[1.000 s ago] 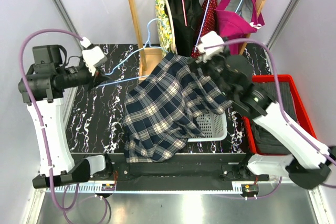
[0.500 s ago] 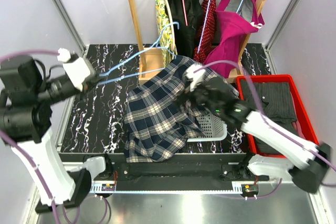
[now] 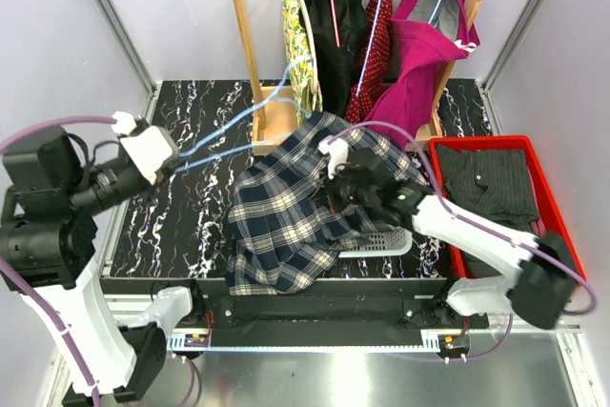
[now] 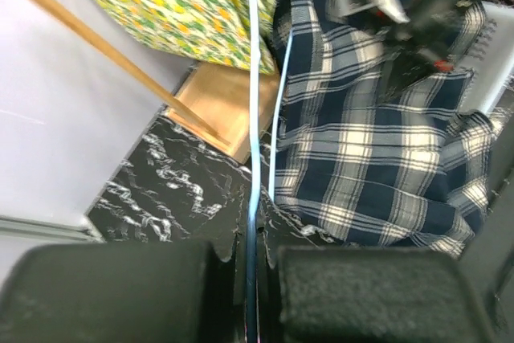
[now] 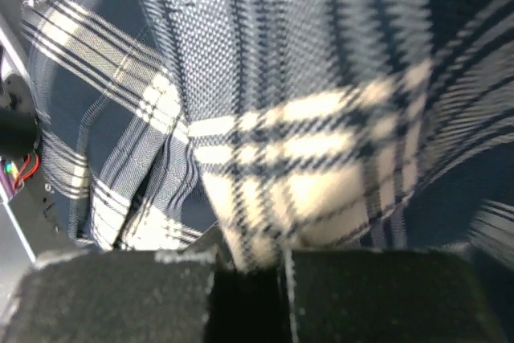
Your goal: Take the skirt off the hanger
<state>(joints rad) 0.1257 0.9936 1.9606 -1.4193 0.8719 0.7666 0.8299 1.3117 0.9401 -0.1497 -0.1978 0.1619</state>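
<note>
Right hand (image 5: 247, 267) has dropped onto the skirt (image 3: 286, 216), pinching its cloth.

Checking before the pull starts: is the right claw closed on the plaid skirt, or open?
Shut on the skirt. In the right wrist view the right claw's fingers meet on a fold of plaid cloth.

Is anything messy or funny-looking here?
Yes. The skirt lies crumpled over the basket and spills past the table's front edge. The hanger sticks out sideways, pinched in the left gripper, not hooked on the rack.
</note>
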